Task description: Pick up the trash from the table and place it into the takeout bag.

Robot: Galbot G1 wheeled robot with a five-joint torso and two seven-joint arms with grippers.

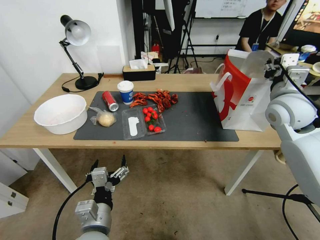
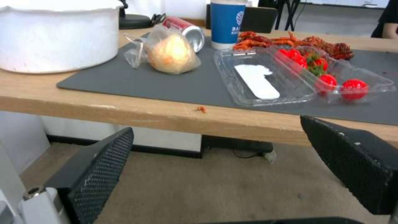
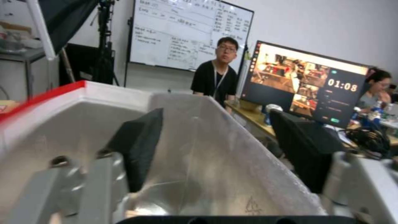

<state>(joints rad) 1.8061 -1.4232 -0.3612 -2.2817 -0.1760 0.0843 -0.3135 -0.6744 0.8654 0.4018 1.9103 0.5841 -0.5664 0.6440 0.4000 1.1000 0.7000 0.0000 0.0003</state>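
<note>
in the head view the left gripper [image 1: 109, 165] hangs below and in front of the tabletop's [image 1: 40, 133] near edge, over the floor, its two black fingers spread apart with nothing between them. on the dark grey mat [image 1: 196, 120] toward the tabletop's left half lie a red soda can [image 1: 110, 100] on its side, a white-lidded blue-and-white paper cup [image 1: 126, 92] standing upright just beside it, a clear bag with a beige bun [image 1: 105, 118] at the mat's near left corner, and an opened clear clamshell box [image 1: 141, 122] holding cherry tomatoes [image 1: 151, 119]. a heap of red crayfish shells [image 1: 156, 98] sits behind the box. a large white bowl [image 1: 61, 113] rests off the mat near the tabletop's left end, a black desk lamp [image 1: 76, 53] at the far left corner, and a tissue box [image 1: 139, 70] on the far edge. the takeout bag [image 1: 243, 96] stands upright at the tabletop's right end, partly on the mat, and the right gripper [image 1: 271, 65] is up at its open rim. in the left wrist view the left gripper's textured black fingers [image 2: 97, 174] stand wide apart and empty below the tabletop's near edge, with the bun bag [image 2: 171, 53], the can [image 2: 186, 31], the cup [image 2: 227, 21], the clamshell box [image 2: 265, 77] and the white bowl [image 2: 58, 34] above them. in the right wrist view the right gripper [image 3: 219, 152] straddles the edge of a translucent plastic container at the bag's mouth [image 3: 215, 161], its black fingers open on either side.
</note>
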